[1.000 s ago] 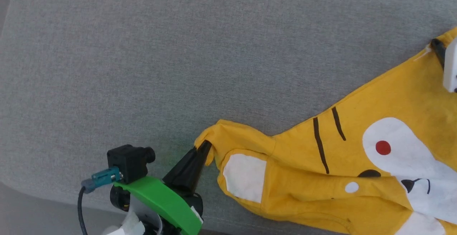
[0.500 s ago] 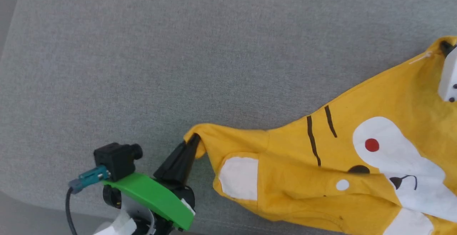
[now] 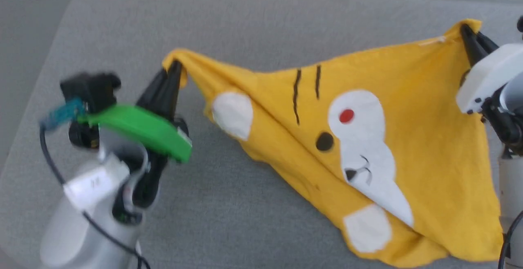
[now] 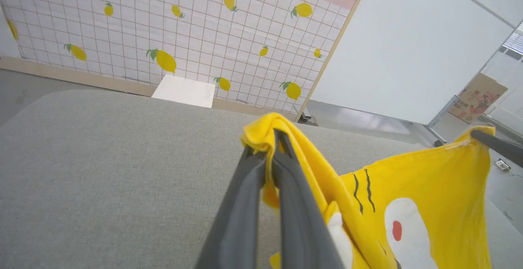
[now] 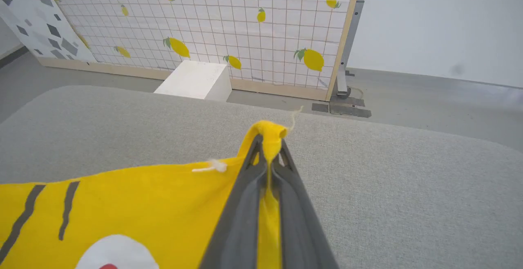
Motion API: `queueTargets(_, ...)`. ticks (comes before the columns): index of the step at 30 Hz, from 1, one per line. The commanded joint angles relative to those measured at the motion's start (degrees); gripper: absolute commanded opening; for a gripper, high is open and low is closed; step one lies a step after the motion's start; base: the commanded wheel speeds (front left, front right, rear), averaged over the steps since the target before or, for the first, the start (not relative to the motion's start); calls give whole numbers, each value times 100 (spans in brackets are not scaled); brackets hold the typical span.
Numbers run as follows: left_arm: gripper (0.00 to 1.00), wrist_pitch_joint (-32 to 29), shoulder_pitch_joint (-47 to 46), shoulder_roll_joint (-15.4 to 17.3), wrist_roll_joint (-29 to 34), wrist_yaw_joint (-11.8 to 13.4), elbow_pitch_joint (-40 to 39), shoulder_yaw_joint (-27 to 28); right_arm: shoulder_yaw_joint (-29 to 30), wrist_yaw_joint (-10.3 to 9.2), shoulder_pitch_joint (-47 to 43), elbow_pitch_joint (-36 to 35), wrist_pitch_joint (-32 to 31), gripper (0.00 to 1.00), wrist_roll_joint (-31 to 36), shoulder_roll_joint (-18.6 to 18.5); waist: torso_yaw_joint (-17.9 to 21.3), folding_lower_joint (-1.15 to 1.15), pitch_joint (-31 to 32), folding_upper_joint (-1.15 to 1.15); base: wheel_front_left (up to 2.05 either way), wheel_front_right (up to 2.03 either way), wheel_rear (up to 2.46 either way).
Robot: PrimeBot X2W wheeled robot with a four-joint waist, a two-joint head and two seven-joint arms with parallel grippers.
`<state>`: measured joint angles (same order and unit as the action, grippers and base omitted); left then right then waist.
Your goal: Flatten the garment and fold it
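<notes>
Surface: a grey fabric-covered pad (image 3: 253, 28) with rounded corners, and grey floor (image 5: 429, 93) around it.
Left gripper: the left gripper (image 3: 175, 66) is over the pad's left part, its two dark fingers pressed together on a bunched corner of the garment (image 3: 429, 117); the cloth folds over the fingertips.
Right gripper: the right gripper (image 3: 466, 30) is at the far right, its fingers clamped on another corner, with a white thread tuft (image 5: 214, 166) just beside the grip.
Garment: a mustard-yellow t-shirt, stretched between the two grippers. Its upper edge is pulled taut and its lower part sags toward the pad at the near right, where it is crumpled.
Print: facing up — white patches, a red dot, a black dot and two thin black strokes.
Beyond the pad: a white block (image 5: 196, 79) stands on the floor just past the far edge.
Background: a white grid panel (image 4: 163, 36) printed with lemons, a plain white wall (image 4: 408, 56) to its right, and a cardboard box (image 4: 476, 97) far off.
</notes>
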<state>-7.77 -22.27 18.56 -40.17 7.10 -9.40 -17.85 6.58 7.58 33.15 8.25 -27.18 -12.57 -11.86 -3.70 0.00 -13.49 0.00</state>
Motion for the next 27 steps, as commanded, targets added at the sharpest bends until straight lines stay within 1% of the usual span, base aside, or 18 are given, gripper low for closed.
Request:
queueTargets(1, 0, -332, -812, 138, 164, -106, 344, -104, -92, -9, 309, 48, -12, 0, -66, 86, 322, 0, 842, 0, 0, 0, 0)
queueTargets(6, 0, -665, -1966, 52, 57, -174, 1104, -25, -233, -9, 902, 409, -19, 0, 60, 164, 450, 0, 1070, 0, 0, 0, 0)
queueTargets(10, 0, -692, -2898, 95, 302, -228, 1900, -59, -302, -9, 1572, 893, 169, 0, 343, 258, 579, 0, 1164, 0, 0, 0, 0)
queueTargets(13, 0, -742, -3490, 201, 572, -355, 2485, -220, -362, -9, 2083, 1344, 310, 0, 575, 335, 676, 0, 1185, 0, 0, 0, 0)
queueTargets(17, 0, -655, -4096, 199, 711, -338, 3025, -200, -343, -9, 2680, 1849, 462, 0, 834, 449, 773, 0, 1139, 0, 0, 0, 0)
queueTargets(21, 0, -699, -4515, 259, 797, -380, 3392, -228, -407, -9, 3116, 2254, 520, 0, 1004, 495, 860, 0, 1047, 0, 0, 0, 0)
queueTargets(27, 0, -766, -4994, 184, 740, -267, 3635, -133, -304, -9, 3626, 2688, 503, 0, 1185, 523, 941, 0, 680, 0, 0, 0, 0)
